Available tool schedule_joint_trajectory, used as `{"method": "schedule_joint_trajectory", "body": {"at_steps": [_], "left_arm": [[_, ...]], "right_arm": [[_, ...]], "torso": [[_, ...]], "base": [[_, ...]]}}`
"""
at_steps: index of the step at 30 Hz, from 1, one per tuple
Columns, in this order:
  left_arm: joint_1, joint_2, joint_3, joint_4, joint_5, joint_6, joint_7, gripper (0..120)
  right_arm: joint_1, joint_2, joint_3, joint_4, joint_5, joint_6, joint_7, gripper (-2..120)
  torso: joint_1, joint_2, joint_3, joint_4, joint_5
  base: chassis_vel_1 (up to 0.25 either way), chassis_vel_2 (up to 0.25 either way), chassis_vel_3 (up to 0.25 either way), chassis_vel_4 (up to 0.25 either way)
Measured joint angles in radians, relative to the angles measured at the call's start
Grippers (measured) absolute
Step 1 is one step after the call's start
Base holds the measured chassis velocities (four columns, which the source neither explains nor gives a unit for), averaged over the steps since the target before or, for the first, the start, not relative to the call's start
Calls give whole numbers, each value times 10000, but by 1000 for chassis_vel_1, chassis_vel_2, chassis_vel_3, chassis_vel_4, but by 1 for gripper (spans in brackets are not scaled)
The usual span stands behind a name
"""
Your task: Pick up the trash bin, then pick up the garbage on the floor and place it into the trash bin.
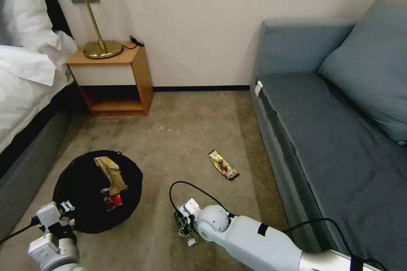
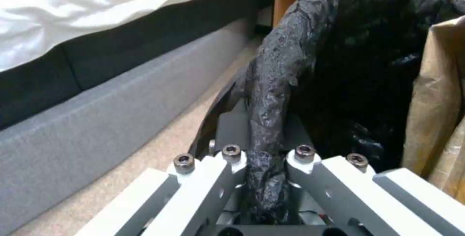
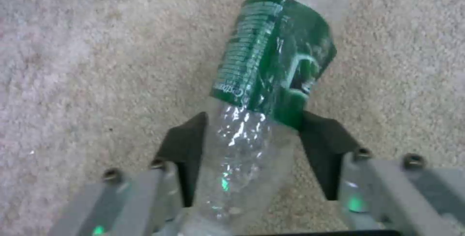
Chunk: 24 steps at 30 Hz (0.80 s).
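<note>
Beige carpet (image 1: 199, 135) runs between bed (image 1: 25, 93) and sofa (image 1: 339, 135). Our right gripper (image 3: 252, 138) closes on the bottle (image 3: 271, 65) low over the carpet. Our left gripper (image 2: 266, 156) pinches the bin (image 1: 80, 186) by its black-lined rim; a paper bag (image 1: 111, 173) and red packet (image 1: 113, 200) lie inside. Nearer the sofa lies a candy wrapper (image 1: 223, 164).

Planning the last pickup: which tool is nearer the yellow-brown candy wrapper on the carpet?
Right. The right tool, closing on the clear green-labelled bottle, sits just short of the yellow-brown candy wrapper; the left tool grips the black-lined trash bin, farther away.
</note>
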Motion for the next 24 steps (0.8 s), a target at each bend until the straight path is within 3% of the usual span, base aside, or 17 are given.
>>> {"method": "schedule_joint_trajectory", "body": {"at_steps": [4,9,14,20,22,24], "left_arm": [[-5,0,12,0,4,0,1,4],[-6,1,20,1,5,0,2,4],[0,29,20,93,-5,-1,5,4],[10,2,181,171,8,-25,51,4],[20,1,192,172,12,-31,64,4],[25,3,195,169,-6,-31,81,4]], "right_arm": [[-26,-147,118,106,-192,-3,-168,33],[-25,-396,482,542,-231,70,-259,25],[396,-630,1361,1476,-67,719,-597,19],[1086,-400,1874,2205,683,2576,-1047,19],[1147,-281,1718,2352,866,3741,-1828,19],[1146,-244,1623,2377,930,4098,-2189,19]], "torso": [[0,0,0,0,0],[0,0,0,-1,0],[0,0,0,-1,0],[0,0,0,0,-1],[0,0,0,0,-1],[0,0,0,0,0]], "base": [[0,0,0,0],[0,0,0,0],[0,0,0,0],[0,0,0,0],[0,0,0,0],[0,0,0,0]]}}
